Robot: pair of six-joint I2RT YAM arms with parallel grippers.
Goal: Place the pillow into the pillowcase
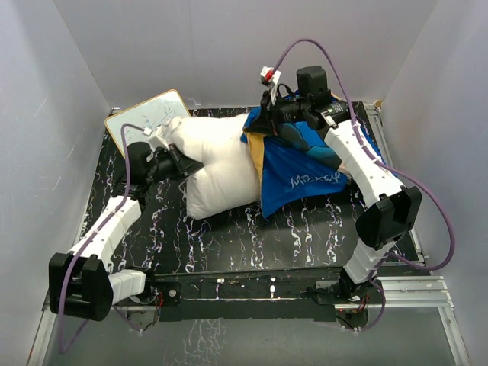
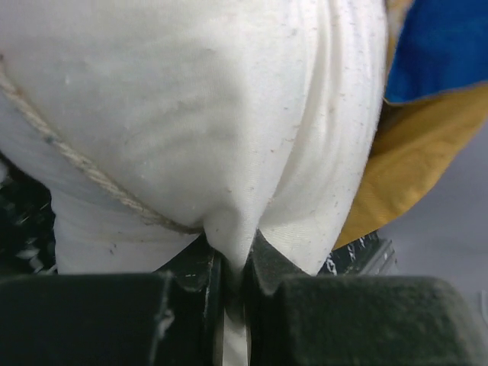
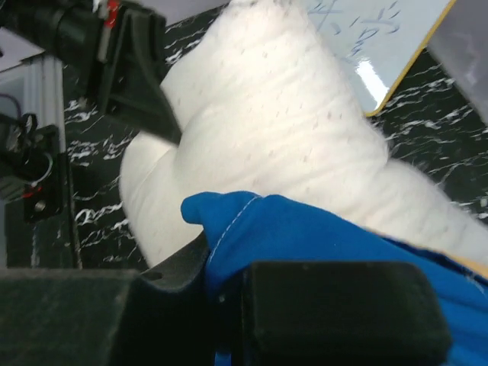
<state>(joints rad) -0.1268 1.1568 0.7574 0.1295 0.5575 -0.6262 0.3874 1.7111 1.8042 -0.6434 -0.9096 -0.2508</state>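
While the right gripper (image 3: 221,278) pinches the pillowcase (image 3: 305,236) by its hem, the left gripper (image 2: 236,263), clamped on the pillow (image 2: 191,114), should drive it forward inside.

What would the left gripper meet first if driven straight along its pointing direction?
The pillow: the left gripper is shut on a fold of it. Beyond, probably the pillowcase; depth unclear.

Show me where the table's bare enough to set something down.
Bare table runs along the near side, between the pillow and pillowcase and the near rail. The far half is crowded: whiteboard, pillow, pillowcase, the left claw and right claw.
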